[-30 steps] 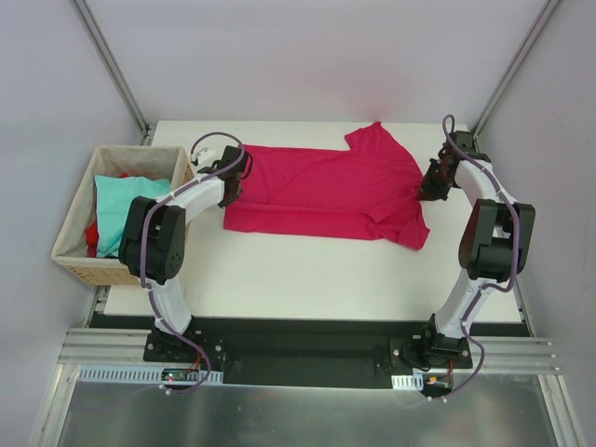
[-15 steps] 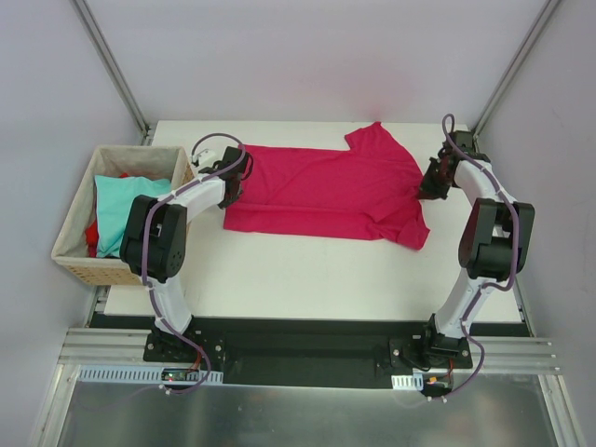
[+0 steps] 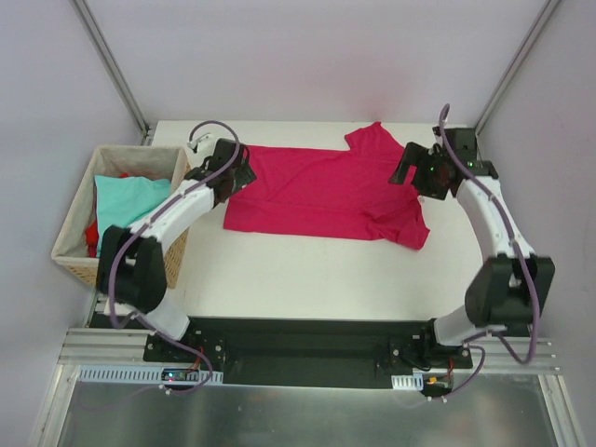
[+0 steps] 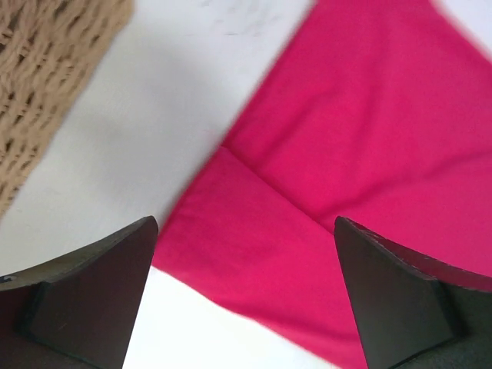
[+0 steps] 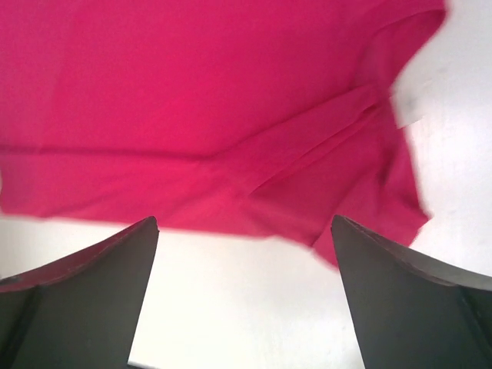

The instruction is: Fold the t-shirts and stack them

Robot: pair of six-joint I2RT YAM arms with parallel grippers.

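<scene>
A crimson-magenta t-shirt lies spread flat on the white table, sleeves toward the right. My left gripper hovers over its left hem, open and empty; in the left wrist view the gripper has the shirt's corner below it. Over the sleeve side, my right gripper also hangs open, holding nothing. The right wrist view shows that gripper above the shirt and its folded sleeve. A light teal t-shirt and a red one lie in the basket.
The wicker basket stands on the table's left end, and its woven wall shows close by in the left wrist view. Bare white table lies in front of the shirt. Frame posts rise at the back corners.
Both grippers have opened and let go of the crimson shirt, then lifted off it. The right gripper moved left over the sleeve. The shirt stays flat.
</scene>
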